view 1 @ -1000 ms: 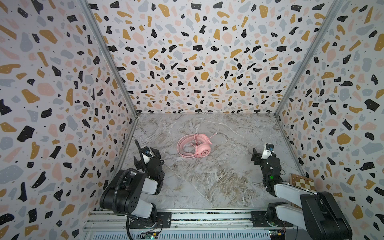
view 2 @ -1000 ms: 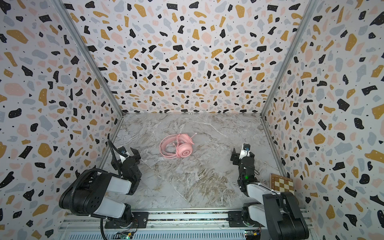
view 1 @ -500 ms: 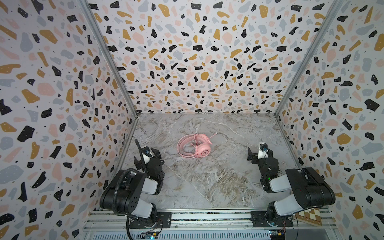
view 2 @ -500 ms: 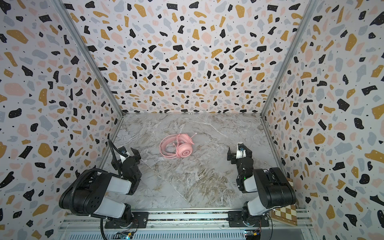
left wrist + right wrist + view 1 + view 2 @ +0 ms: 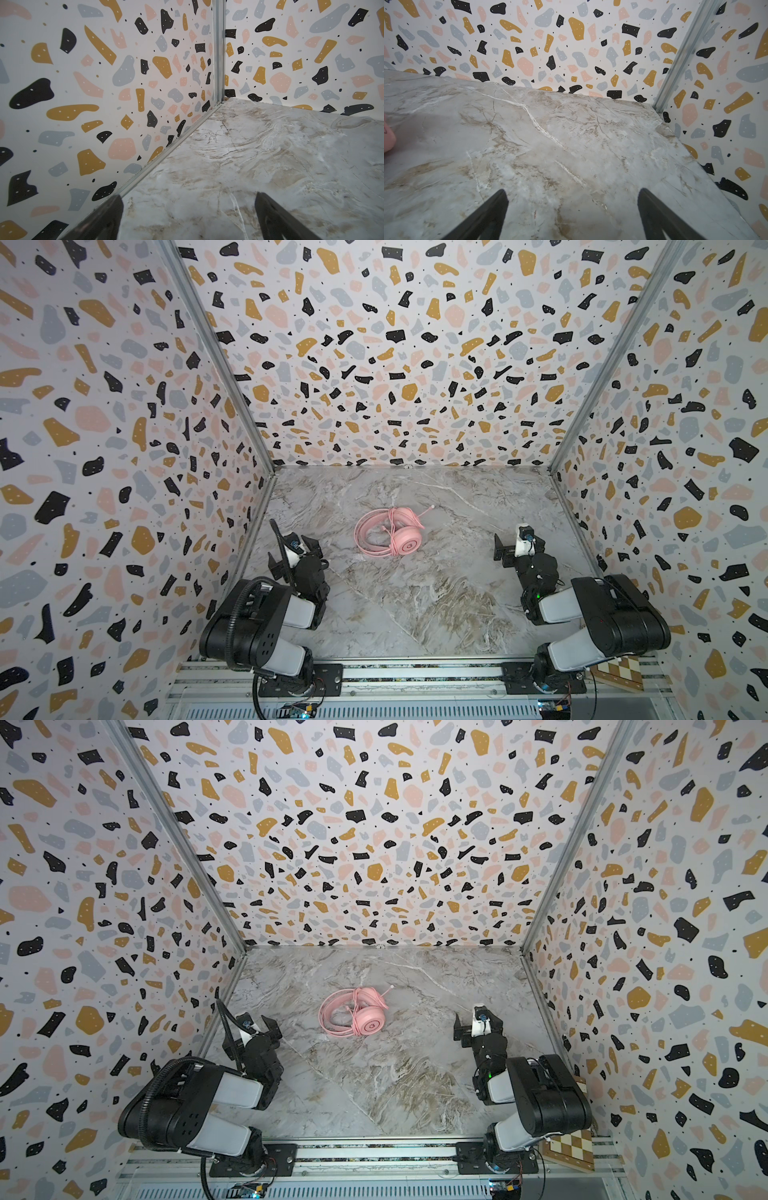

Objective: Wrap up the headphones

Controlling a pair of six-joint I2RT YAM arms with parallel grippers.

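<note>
A grey-and-tan marbled tabletop (image 5: 415, 614) fills the lower middle of both top views. Terrazzo-print walls (image 5: 395, 364) with black, ochre, pink and grey flecks close it in at the left, top and right. Metal posts (image 5: 220, 360) run up the two far corners. A slotted aluminium rail (image 5: 415, 674) crosses the bottom edge. At the lower right lies a brown-and-cream checkered board (image 5: 569, 1152), only partly in view.

headphones (image 5: 388, 533): pink all over, centre of both top views; darker pink ring and mark on the round earcup face.
tabletop (image 5: 436, 605): pale grey-white marble pattern, beige-brown veins, thin white streaks.
walls (image 5: 395, 344): white, terrazzo pattern of black, mustard, pale pink and blue-grey flecks, small dark dots.
corner posts (image 5: 225, 364): silver.
arms (image 5: 249, 626): black joints, light grey shells.
left claw (image 5: 189, 197): black.
right claw (image 5: 572, 192): black.
checkered board (image 5: 569, 1150): tan and cream squares, lower right of a top view.
</note>
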